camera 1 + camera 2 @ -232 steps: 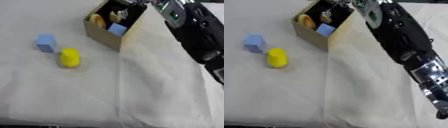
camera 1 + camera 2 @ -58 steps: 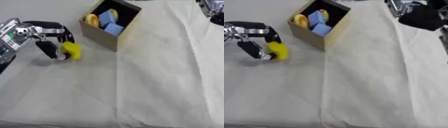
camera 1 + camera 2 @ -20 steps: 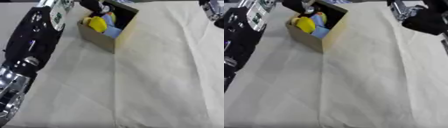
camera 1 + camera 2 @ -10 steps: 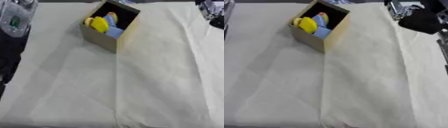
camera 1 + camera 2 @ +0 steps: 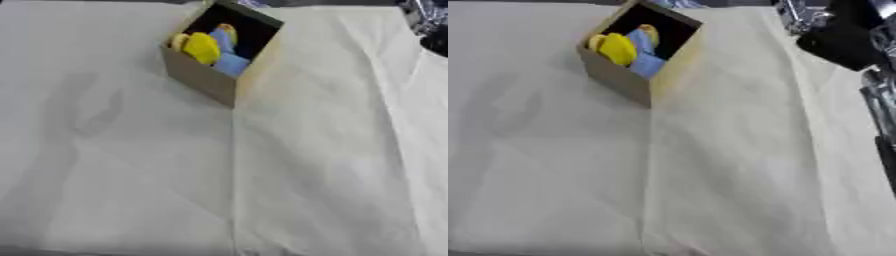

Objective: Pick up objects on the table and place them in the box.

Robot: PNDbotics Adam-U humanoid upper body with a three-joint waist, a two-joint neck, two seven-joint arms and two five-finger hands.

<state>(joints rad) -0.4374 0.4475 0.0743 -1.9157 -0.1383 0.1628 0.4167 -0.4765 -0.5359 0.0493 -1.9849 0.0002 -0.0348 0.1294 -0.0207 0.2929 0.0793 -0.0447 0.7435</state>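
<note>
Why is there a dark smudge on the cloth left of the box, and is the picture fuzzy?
Left eye view: the smudge is a soft shadow on the cloth, left of the box. Both views look blurry; the box edges are soft.

box [image 5: 210,77]: tan cardboard, open-topped, far centre of table | yellow object [image 5: 200,47] and blue objects [image 5: 231,64] inside it

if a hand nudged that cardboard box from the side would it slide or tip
The box would probably slide: it looks like thin cardboard, so light. It stands wider than tall, so even a high push would hardly tip it. The wrinkled cloth beneath may bunch and catch it.
</note>
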